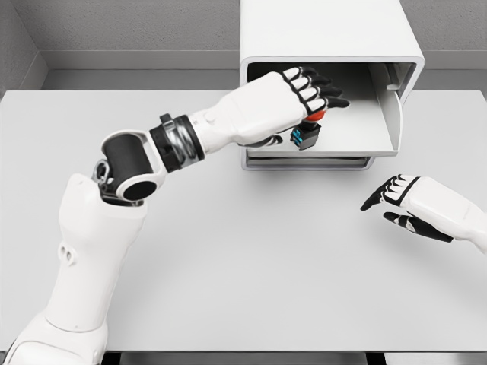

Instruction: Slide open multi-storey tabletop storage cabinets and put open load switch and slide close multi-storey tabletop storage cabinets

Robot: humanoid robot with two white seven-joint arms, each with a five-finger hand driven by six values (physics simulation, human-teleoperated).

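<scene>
A white storage cabinet (332, 30) stands at the back of the table, its upper drawer (358, 122) slid open toward me. My left hand (304, 95) reaches over the open drawer and is shut on the load switch (307, 134), a small black block with blue parts and a red knob, partly hidden under the fingers. The switch hangs just above the drawer floor near its front left. My right hand (399, 201) hovers open over the table, to the right of and in front of the cabinet.
The grey table (228, 266) stretches in front of the cabinet. A lower drawer front (304, 162) shows beneath the open one. Grey walls rise behind the table.
</scene>
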